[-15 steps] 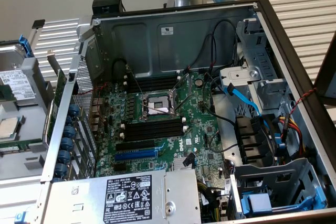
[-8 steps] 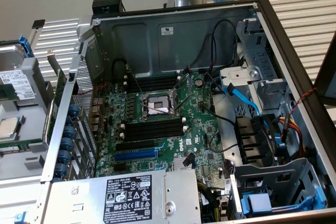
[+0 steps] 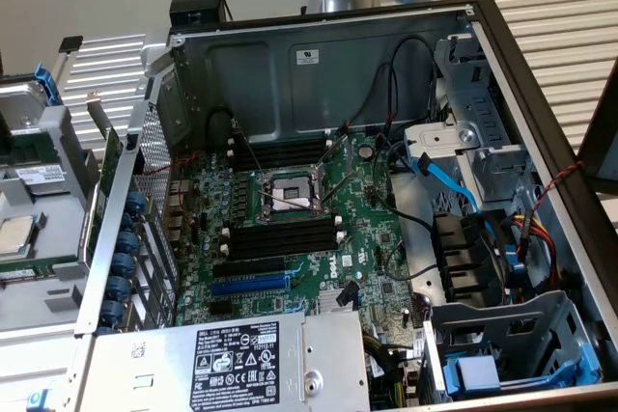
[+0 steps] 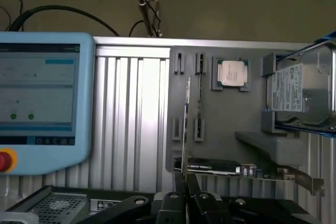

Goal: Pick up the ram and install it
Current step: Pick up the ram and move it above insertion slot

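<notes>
Gripping the ram point(image 4: 187, 124) near its middle, the hand point(image 4: 186, 183) has its fingers almost fully closed on the thin stick, which juts out edge-on from between them in front of a grey parts tray point(image 4: 220, 140). That tray holds a CPU point(image 4: 231, 73), a hard drive point(image 4: 302, 90) and a graphics card point(image 4: 226, 167), with a teach pendant point(image 4: 42, 98) nearby on the ribbed desk point(image 4: 131, 119). The exterior view shows the open computer case point(image 3: 541, 142), its motherboard point(image 3: 367, 229) carrying black memory slots point(image 3: 285, 238) beside the CPU socket point(image 3: 290, 195)
</notes>
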`<state>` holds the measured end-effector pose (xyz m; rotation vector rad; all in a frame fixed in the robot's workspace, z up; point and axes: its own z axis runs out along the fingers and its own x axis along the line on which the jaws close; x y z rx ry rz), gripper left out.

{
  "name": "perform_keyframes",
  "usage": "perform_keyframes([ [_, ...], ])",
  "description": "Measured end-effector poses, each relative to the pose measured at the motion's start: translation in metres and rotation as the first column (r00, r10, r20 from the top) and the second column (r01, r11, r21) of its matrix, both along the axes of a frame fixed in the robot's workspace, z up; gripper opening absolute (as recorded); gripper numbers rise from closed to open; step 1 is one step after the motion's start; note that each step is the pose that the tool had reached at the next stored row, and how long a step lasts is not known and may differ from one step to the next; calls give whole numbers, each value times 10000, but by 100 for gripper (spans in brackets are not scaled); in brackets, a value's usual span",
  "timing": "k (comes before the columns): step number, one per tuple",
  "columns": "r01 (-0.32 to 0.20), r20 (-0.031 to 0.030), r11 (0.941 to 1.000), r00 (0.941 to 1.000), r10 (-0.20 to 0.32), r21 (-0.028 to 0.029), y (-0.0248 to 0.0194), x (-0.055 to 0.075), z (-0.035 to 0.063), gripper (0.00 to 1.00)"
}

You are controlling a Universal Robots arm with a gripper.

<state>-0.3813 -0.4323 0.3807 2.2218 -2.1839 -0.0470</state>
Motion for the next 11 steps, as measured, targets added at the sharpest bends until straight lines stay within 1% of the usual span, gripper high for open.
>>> perform_keyframes([
  [5,-1,1,10000,10000,1,0,0,193,148,13],
  [11,-1,-2,10000,10000,1,-4,0,439,293,13],
])
